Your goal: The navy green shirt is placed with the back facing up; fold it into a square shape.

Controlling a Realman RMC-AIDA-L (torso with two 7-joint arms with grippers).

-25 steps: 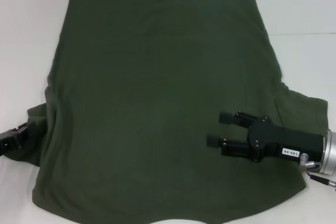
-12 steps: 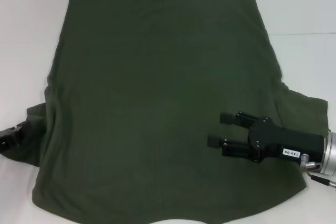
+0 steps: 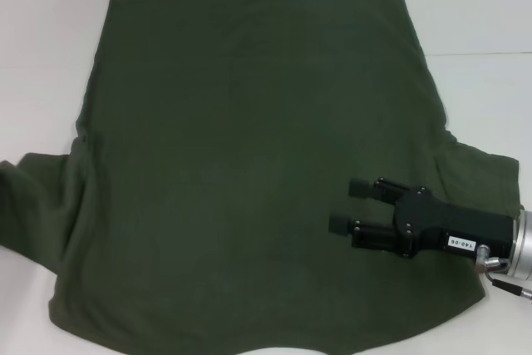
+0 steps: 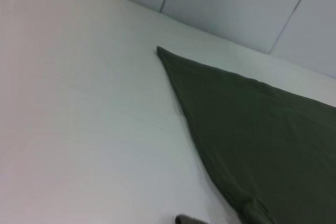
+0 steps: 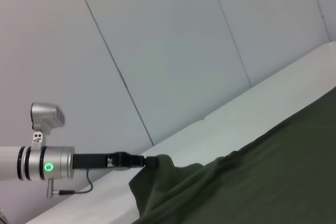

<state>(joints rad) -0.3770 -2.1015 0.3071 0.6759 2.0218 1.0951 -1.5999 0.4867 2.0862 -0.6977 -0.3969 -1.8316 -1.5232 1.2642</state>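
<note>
Head view: the navy green shirt (image 3: 249, 164) lies flat, back up, on the white bench (image 3: 41, 56). The right gripper (image 3: 349, 205), spread and empty, hovers over its right side; the left gripper (image 5: 149, 162) pinches the left sleeve.

The navy green shirt (image 3: 249, 164) lies spread flat on the white surface, plain back up, a dark olive-green knit with no lettering showing. Its straight hem runs along the far edge and the body widens toward the near edge, where a curved cut-out shows at the bottom middle. Both short sleeves splay outward at the near corners. In the right wrist view the left sleeve (image 5: 163, 174) is lifted off the surface into a peaked, wrinkled fold.
</note>
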